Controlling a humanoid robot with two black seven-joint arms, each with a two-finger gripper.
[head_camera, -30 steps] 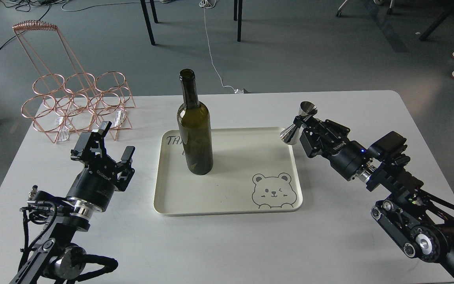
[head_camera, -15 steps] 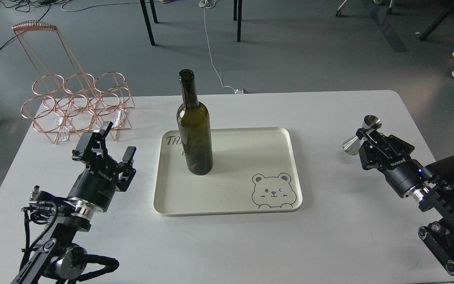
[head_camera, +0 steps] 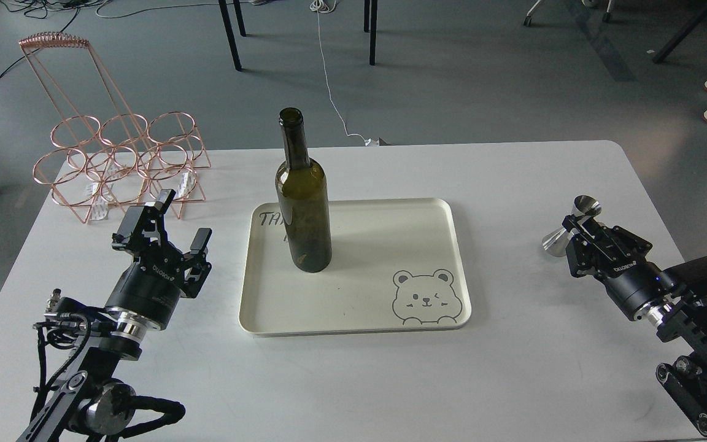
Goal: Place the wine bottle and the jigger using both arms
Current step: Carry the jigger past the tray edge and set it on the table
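Observation:
The dark olive-green wine bottle (head_camera: 304,202) stands upright on the left part of the cream tray (head_camera: 390,245). My left gripper (head_camera: 169,230) is open and empty, above the table left of the tray, apart from the bottle. My right gripper (head_camera: 577,230) is shut on the silver jigger (head_camera: 570,226), which is tilted and held just above the table, well right of the tray.
A copper wire bottle rack (head_camera: 111,159) stands at the table's back left corner. The tray has a bear drawing (head_camera: 424,298) at its front right. The white table (head_camera: 513,178) has rounded corners. Chair legs and cables are on the floor behind.
My right gripper has carried the jigger from the tray's right rim out to the right and down toward the table. The left arm and the bottle have not moved.

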